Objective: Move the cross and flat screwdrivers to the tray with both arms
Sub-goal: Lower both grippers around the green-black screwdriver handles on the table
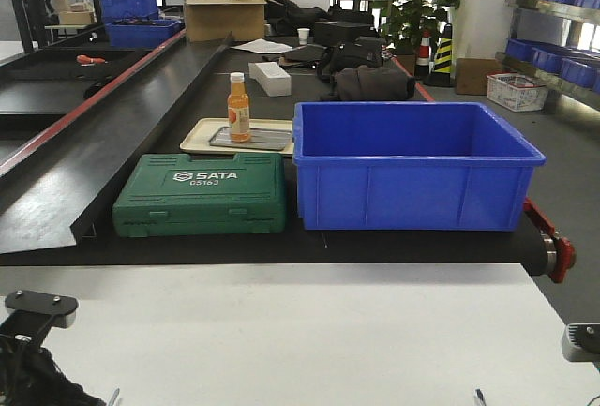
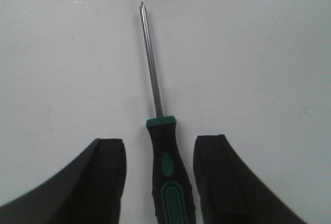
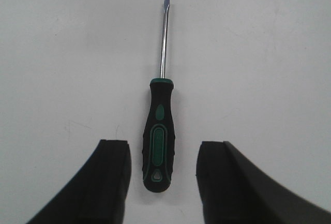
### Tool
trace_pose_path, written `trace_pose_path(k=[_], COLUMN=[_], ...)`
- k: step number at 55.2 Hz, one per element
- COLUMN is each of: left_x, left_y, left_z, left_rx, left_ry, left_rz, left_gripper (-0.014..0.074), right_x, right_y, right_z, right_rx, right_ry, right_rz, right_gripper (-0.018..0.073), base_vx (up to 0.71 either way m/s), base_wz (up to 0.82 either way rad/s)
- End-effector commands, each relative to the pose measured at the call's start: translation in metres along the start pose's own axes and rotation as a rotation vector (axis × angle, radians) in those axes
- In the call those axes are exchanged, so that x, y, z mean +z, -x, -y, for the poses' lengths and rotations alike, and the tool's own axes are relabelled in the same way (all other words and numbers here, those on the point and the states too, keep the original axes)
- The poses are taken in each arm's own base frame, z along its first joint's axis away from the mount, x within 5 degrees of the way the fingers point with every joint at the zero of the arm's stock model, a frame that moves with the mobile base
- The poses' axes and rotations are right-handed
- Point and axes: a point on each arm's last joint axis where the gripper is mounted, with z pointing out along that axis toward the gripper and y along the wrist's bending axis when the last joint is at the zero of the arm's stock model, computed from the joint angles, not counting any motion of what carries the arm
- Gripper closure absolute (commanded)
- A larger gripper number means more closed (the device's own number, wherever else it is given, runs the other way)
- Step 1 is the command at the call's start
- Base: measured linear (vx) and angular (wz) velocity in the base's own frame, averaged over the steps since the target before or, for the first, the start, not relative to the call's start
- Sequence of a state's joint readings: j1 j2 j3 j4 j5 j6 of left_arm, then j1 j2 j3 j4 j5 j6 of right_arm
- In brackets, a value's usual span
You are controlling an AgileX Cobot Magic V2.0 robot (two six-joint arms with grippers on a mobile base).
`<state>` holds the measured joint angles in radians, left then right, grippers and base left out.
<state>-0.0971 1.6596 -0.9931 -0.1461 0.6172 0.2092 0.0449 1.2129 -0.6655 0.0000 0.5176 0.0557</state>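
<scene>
**A:** What can go wrong from here?

**B:** Mostly the grasp. The left gripper (image 2: 160, 149) straddles the cross screwdriver (image 2: 165, 169), which lies on the white table (image 2: 51, 53) with its handle at 6 o'clock and its tip at 12. The handle is rounded, so if one finger lands first it may roll or skid away.

**A:** And the right side?

**B:** The right gripper (image 3: 163, 149) brackets only the butt half of the flat screwdriver (image 3: 160, 131). I judge that a hold so far back could let the long shaft droop or swing.

**A:** How do the jaws stand?

**B:** Both pairs are spread wide and hold nothing. There is bare table on each side of each handle, so nothing touches.

**A:** And the destination?

**B:** The grey tray (image 1: 272, 142) sits well away at about 11 o'clock, on a beige tray (image 1: 202, 134). An orange bottle (image 1: 239, 106) stands on it, and a swinging shaft could topple that.
</scene>
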Motion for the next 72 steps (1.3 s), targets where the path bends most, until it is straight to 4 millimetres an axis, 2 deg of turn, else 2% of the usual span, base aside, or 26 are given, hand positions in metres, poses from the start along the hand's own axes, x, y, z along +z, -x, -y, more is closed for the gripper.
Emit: trace_pose_path(k=[1, 12, 22, 38, 49, 62, 72], left_x=[0.002, 0.036, 0.059, 0.075, 0.077, 0.077, 0.077], left_y=[0.015, 0.009, 0.005, -0.001, -0.002, -0.002, -0.002], left_z=[0.001, 0.000, -0.002, -0.003, -0.003, -0.003, -0.003], left_rx=[-0.002, -0.036, -0.042, -0.046, -0.047, -0.047, -0.047], left_ry=[-0.007, -0.029, -0.026, -0.028, -0.029, -0.029, -0.029], left_rz=[0.035, -0.052, -0.090, -0.137, -0.144, -0.142, -0.142], left_gripper=[0.0160, 0.0160, 0.0160, 0.0160, 0.0160, 0.0160, 0.0160], right_x=[-0.009, -0.009, -0.009, -0.004, 0.026, 0.075, 0.104], right_y=[0.016, 0.016, 0.015, 0.012, 0.026, 0.055, 0.061], right_z=[0.001, 0.001, 0.001, 0.002, 0.001, 0.000, 0.000], right_rx=[-0.012, 0.027, 0.043, 0.090, 0.077, 0.003, -0.031], right_ry=[-0.005, -0.003, -0.002, -0.008, -0.023, -0.024, -0.028], right_rz=[0.110, 0.110, 0.106, 0.046, -0.089, -0.165, -0.220], right_gripper=[0.0162, 0.0162, 0.0162, 0.0162, 0.0162, 0.0162, 0.0162], base_vx=[0.00, 0.00, 0.00, 0.00, 0.00, 0.00, 0.00], base_wz=[0.00, 0.00, 0.00, 0.00, 0.00, 0.00, 0.00])
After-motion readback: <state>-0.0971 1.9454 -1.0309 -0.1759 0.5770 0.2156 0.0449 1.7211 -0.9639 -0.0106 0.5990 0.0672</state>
